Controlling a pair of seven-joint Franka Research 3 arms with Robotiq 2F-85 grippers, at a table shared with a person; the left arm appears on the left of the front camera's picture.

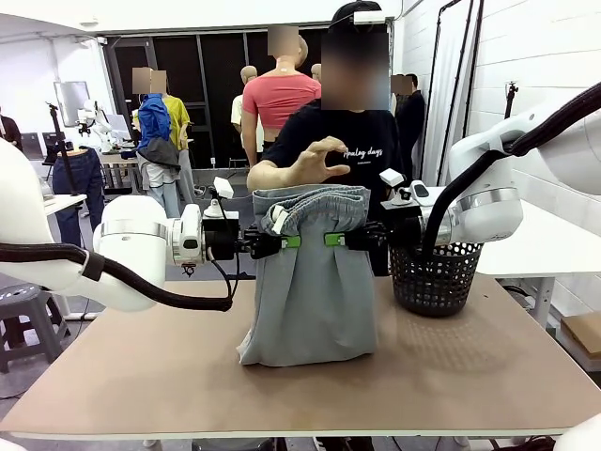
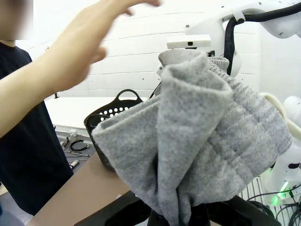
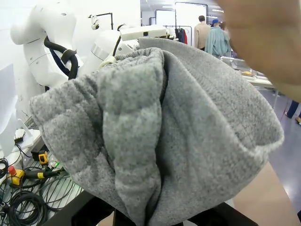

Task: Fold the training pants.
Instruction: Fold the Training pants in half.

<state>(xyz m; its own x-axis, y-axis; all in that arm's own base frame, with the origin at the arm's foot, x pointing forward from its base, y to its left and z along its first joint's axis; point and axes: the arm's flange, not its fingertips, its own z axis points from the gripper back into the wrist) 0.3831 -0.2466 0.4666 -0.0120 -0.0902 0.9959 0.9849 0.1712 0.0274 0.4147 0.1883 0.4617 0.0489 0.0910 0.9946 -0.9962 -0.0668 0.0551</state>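
Pinching the training pants (image 1: 310, 282) near the waistband, left gripper (image 1: 289, 241) and right gripper (image 1: 335, 240) are clamped tight so the legs hang straight to the table (image 1: 141, 376) for folding.

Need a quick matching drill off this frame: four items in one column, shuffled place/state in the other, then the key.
Column 1:
1. training pants
2. left gripper
3. black mesh basket
4. person's hand

Column 2:
A. on the table beside the right arm
B. raised above the waistband, touching nothing
C. hanging between the arms, lower end on the table
D. shut on one side of the waistband

Pairs: 1-C, 2-D, 3-A, 4-B
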